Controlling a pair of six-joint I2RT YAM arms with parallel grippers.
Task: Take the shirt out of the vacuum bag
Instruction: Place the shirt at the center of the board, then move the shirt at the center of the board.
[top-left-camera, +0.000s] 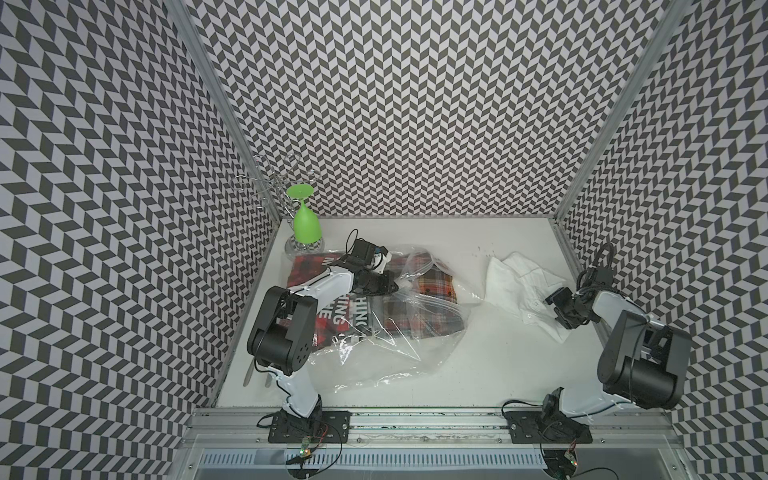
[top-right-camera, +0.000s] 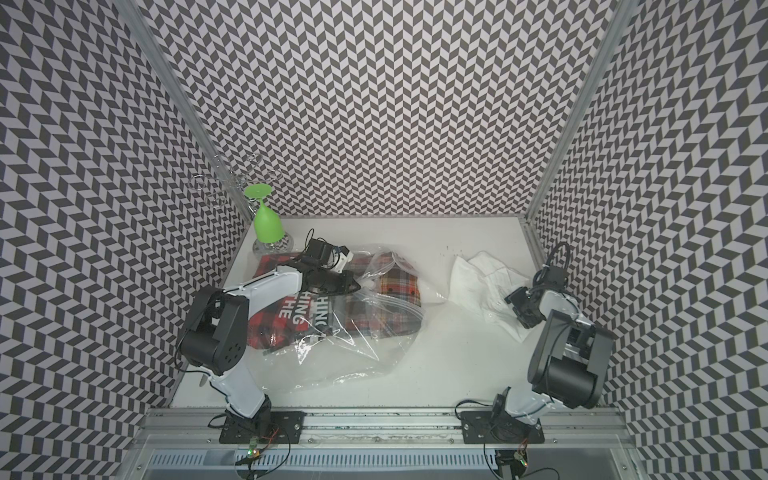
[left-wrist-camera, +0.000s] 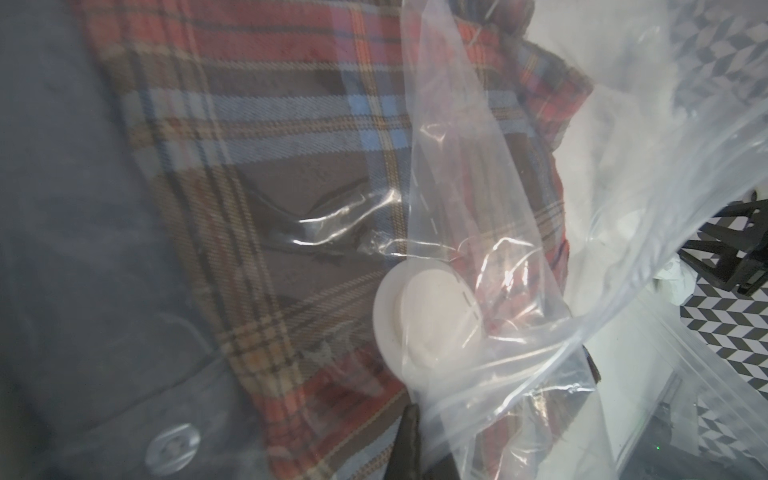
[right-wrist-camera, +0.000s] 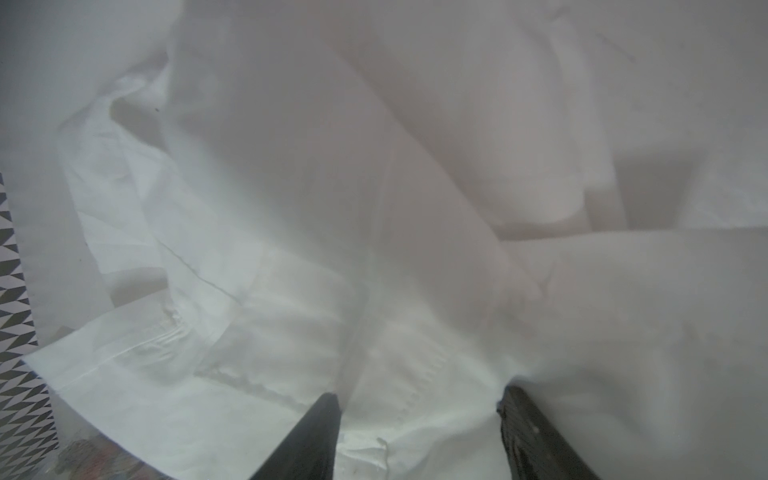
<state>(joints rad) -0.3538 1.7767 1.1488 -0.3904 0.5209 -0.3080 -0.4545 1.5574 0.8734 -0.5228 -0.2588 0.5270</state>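
The left gripper (top-left-camera: 400, 286) is pressed together on the vacuum bag (top-left-camera: 374, 353), its tips half hidden by plastic. The right gripper (right-wrist-camera: 419, 405) is spread over the white shirt (top-left-camera: 515, 282), whose blurred folds overrun the wrist view.

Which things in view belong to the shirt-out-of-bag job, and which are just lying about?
On the job: vacuum bag, plaid shirt inside it, white shirt outside it, left gripper, right gripper.
Lying about: green wine glass, wire rack holding it.

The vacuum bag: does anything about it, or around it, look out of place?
The vacuum bag lies crumpled and askew, its film pinched up by the shut left gripper near the white valve. Plaid clothes are still inside; a white shirt lies rumpled outside it.
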